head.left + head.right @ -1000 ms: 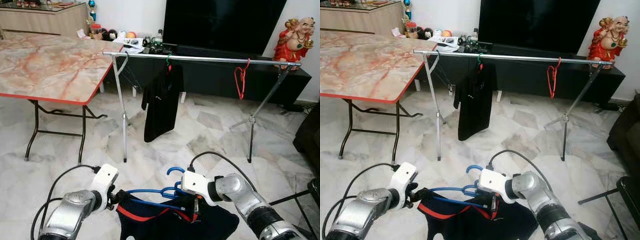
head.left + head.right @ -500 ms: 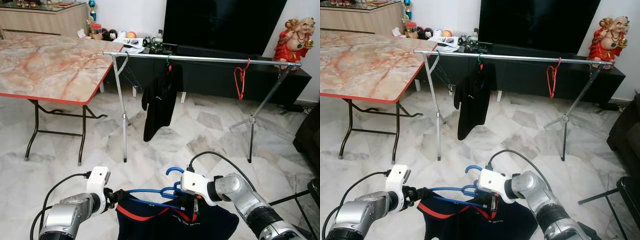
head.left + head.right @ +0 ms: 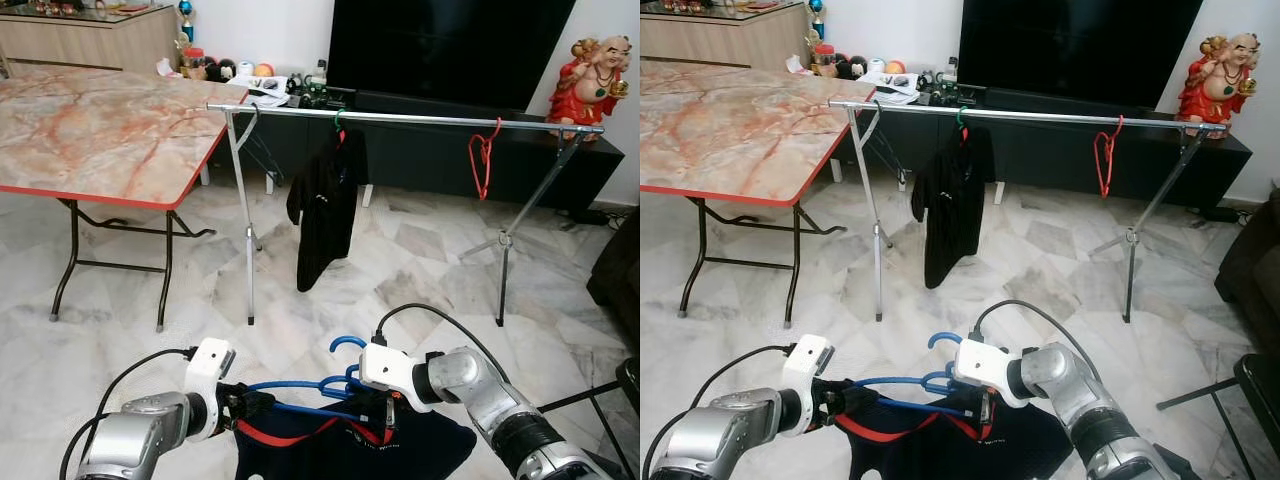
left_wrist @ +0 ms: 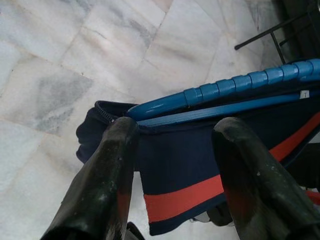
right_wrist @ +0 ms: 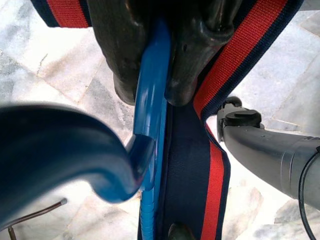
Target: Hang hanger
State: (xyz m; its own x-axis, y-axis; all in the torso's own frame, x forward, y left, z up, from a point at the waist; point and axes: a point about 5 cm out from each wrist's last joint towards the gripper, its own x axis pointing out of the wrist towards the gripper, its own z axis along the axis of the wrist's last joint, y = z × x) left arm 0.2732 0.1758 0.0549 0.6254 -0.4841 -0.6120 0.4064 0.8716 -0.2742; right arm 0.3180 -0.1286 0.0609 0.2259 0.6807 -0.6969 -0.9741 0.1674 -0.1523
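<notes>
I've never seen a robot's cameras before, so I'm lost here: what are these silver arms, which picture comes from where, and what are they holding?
You are looking through a walking robot's cameras. The two wide pictures come from its head, looking down at its own silver arms; the two close-ups come from cameras on its wrists.

The right gripper has its jaws shut on a blue hanger that carries a dark shirt with red stripes. The left gripper is at the hanger's other end, jaws apart around the shirt's shoulder.

Ahead stands a metal clothes rail on the marble floor, with a black shirt and a red hanger on it. A marble-topped table is on the left.
</notes>
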